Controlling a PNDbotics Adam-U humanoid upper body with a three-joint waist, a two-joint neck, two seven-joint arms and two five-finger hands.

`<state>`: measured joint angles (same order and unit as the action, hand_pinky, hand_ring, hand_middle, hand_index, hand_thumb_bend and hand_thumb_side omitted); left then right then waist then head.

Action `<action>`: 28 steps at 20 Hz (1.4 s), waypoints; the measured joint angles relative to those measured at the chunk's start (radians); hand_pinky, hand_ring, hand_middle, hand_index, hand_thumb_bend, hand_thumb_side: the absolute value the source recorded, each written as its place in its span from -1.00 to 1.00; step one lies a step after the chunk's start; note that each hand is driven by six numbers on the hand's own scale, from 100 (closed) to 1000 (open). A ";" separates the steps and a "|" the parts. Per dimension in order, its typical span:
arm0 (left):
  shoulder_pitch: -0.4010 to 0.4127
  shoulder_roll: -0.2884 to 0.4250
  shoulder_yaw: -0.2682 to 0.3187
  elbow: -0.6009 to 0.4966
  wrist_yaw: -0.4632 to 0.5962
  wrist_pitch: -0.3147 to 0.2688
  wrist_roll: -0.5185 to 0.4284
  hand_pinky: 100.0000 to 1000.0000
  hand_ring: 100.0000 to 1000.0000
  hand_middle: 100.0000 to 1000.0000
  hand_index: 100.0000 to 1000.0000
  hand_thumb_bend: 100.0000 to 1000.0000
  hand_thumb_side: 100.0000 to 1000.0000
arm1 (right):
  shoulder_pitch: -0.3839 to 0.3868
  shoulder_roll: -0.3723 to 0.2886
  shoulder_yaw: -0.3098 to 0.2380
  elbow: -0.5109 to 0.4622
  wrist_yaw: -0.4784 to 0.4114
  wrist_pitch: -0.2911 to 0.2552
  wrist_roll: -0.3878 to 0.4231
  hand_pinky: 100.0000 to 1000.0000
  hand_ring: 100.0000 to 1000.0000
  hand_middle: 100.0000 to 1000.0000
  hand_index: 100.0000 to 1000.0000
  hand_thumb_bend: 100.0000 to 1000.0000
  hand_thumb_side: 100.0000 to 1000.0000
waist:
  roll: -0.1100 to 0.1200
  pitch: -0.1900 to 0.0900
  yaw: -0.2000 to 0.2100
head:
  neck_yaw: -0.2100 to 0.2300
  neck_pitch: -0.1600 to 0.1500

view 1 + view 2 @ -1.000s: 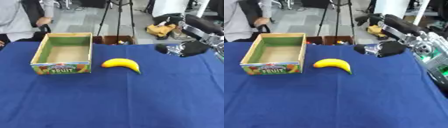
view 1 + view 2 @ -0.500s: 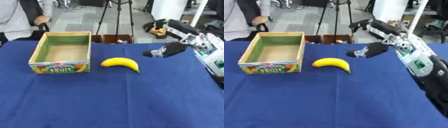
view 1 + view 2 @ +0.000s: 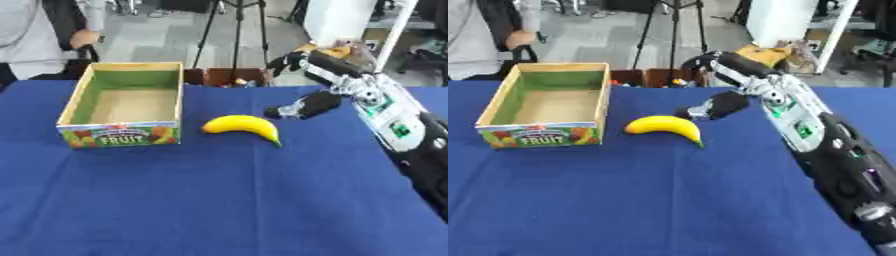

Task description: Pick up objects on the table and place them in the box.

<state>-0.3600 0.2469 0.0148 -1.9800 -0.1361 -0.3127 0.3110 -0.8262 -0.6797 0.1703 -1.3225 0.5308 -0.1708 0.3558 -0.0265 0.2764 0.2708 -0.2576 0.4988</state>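
My fingers (image 3: 282, 111) on the right hand (image 3: 306, 105) point toward the banana (image 3: 242, 125) but are too dark and bunched to read; I cannot tell whether they are spread or curled, and they hold nothing that I can see. The hand hangs just beside the banana's right end, on its far side, not visibly touching. The banana lies on the blue tablecloth (image 3: 219, 200), just right of the box (image 3: 124, 110), curved side up, tip toward me. Box is open-topped, apparently empty, "FRUIT" label facing me. Left hand not in view. Risks, as I judge them: coming in from the side, I could nudge the banana and roll or slide it on the cloth before closing; a grip near the tip could let it pivot. On transfer, a low carry could clip the box's near-right wall and shift the box.
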 measured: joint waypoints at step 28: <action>-0.036 -0.009 -0.006 0.000 0.022 0.003 -0.007 0.00 0.20 0.36 0.70 -1.00 0.92 | -0.060 0.049 -0.013 0.231 0.204 -0.076 -0.188 0.63 0.80 0.31 0.61 -0.30 -0.08 | -0.004 0.081 0.078 | -0.074 -0.053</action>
<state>-0.3961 0.2380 0.0086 -1.9800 -0.1145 -0.3099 0.3042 -0.8859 -0.6308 0.1573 -1.0913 0.7347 -0.2470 0.1680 -0.0308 0.3575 0.3486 -0.3313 0.4459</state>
